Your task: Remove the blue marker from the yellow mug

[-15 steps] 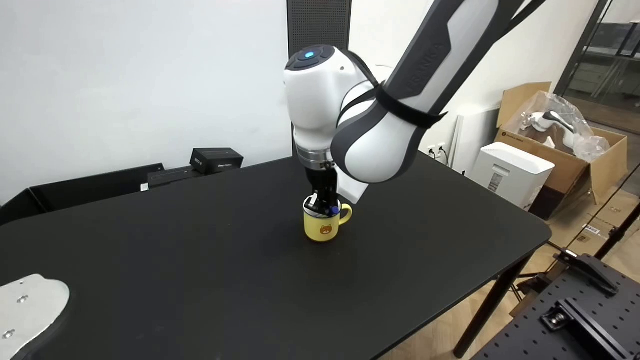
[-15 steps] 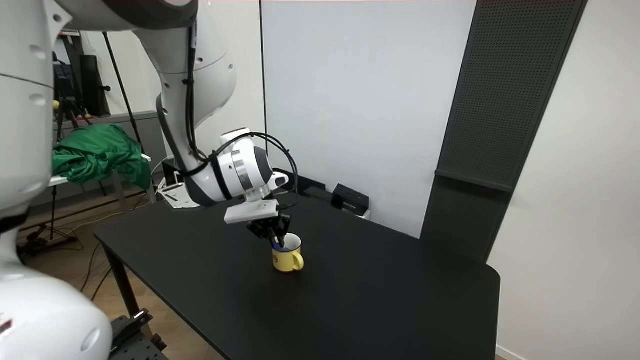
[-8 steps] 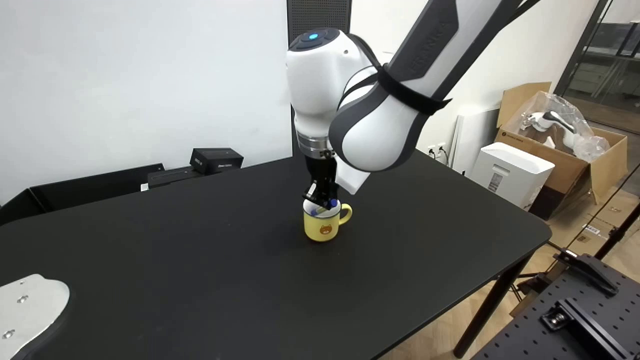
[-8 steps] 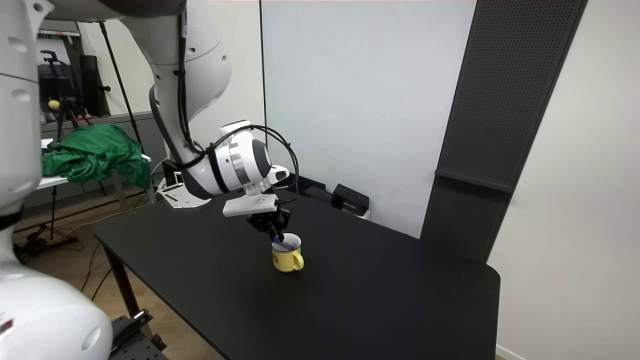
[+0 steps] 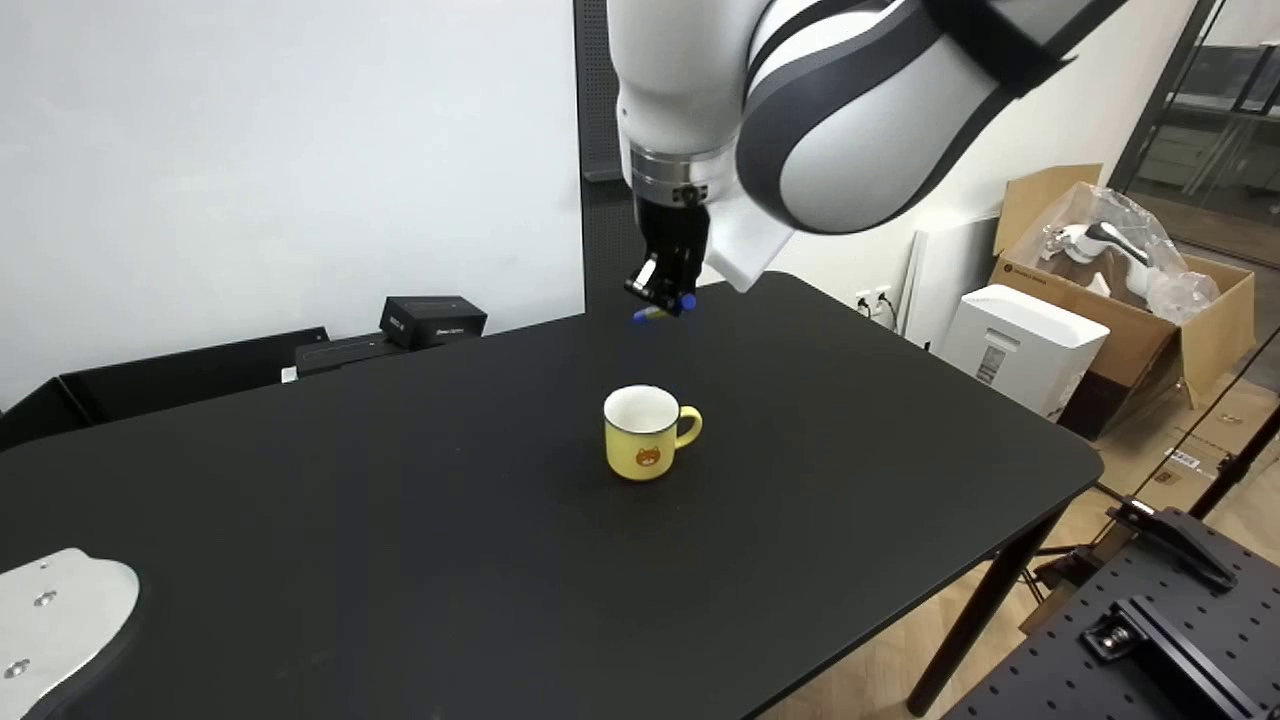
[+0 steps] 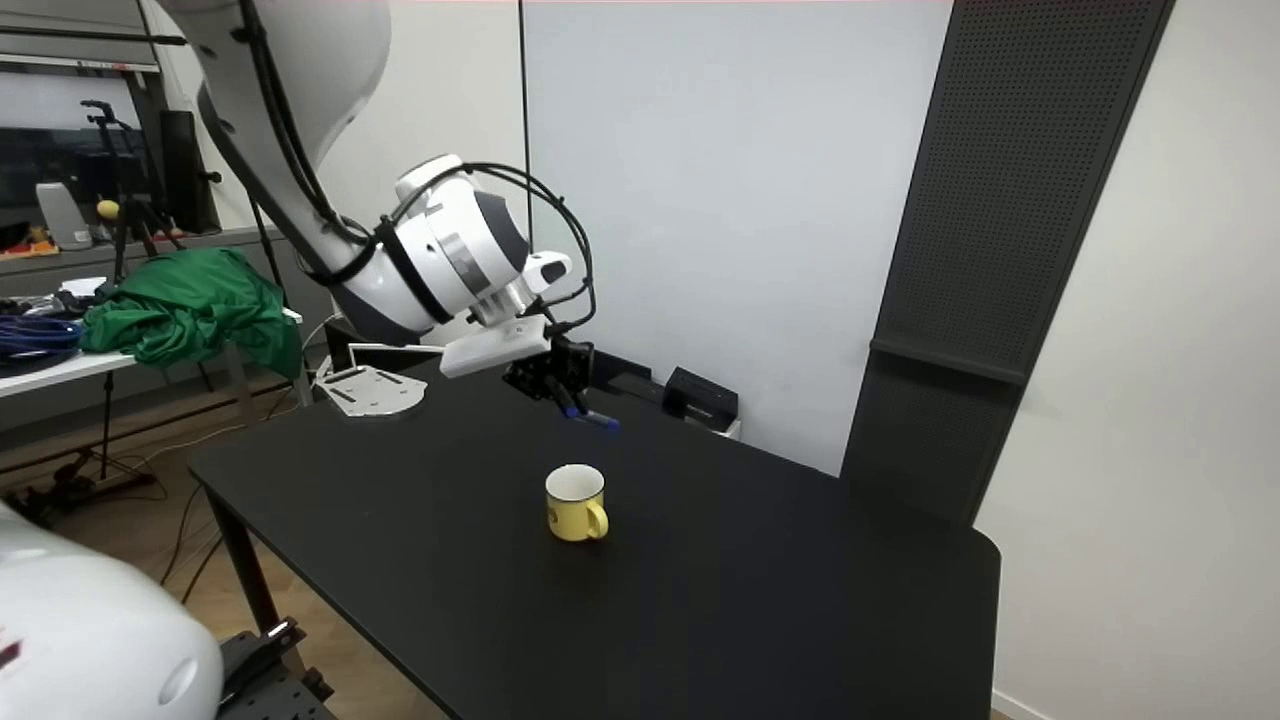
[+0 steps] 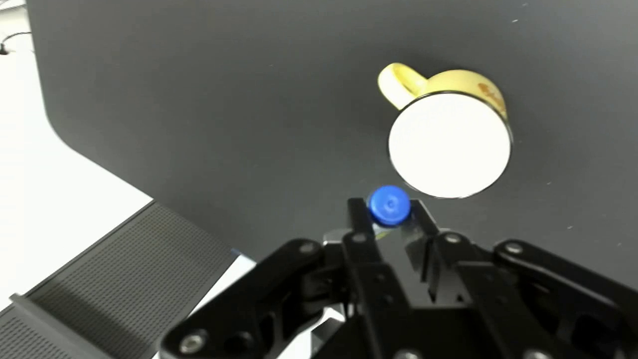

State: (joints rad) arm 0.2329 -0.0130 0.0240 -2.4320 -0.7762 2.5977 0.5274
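A flat black table [image 5: 450, 580] fills an exterior view's bottom. Upper middle, the gripper [image 5: 673, 302] pinches tight. Left, the black box [image 5: 440, 322] has writing too tiny to read. The round yellow mug [image 5: 638, 445], center, has an animal face. The gripper holds the thin blue marker [image 7: 390, 205].

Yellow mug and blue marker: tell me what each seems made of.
The yellow mug: likely glazed ceramic, though enamelled metal is possible; smooth coloured wall, bright white inside, thin dark rim. The blue marker: probably smooth plastic, since its round blue end in the wrist view looks moulded.
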